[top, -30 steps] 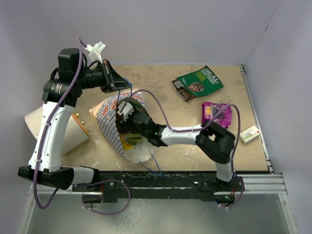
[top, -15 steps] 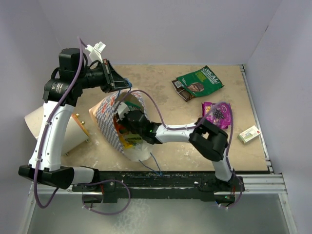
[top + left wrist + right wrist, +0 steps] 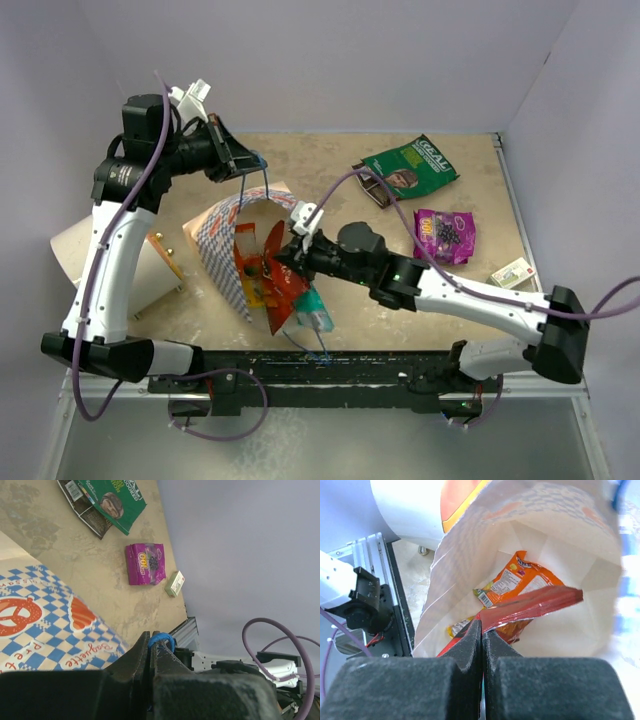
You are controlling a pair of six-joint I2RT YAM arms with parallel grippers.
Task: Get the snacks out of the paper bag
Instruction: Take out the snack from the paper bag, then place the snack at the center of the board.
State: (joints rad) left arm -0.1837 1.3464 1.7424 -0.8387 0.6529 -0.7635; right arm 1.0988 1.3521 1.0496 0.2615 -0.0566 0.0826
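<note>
— The red packet (image 3: 535,606) is the one we have. Our right jaws are pressed together on its near edge, and it hangs at the mouth of the bag (image 3: 555,545), left of centre in the top view. We judge it light, crinkly and slick, so a pinch on the flat seam should hold better than one on the puffed middle.

— And the others?

— An orange packet (image 3: 512,580) lies deeper in, against the cream wall. A teal one (image 3: 314,318) shows just below the mouth in the top view, but we cannot tell whether it is in or out. It looks like the same thin foil: easy to lift, easy to lose.

— The bag itself?

— Soft paper. Our left jaws are clamped on the blue cord (image 3: 161,640) at upper left, holding the mouth up. A snag on the rim could crease or drag it.

— Room to set down?

— Rightward, we think. There is bare surface (image 3: 320,150) short of the green packet (image 3: 408,168) and the purple packet (image 3: 445,235). The box (image 3: 512,273) sits near the right edge, and the drum (image 3: 75,250) is just beside the bag on the left.
</note>
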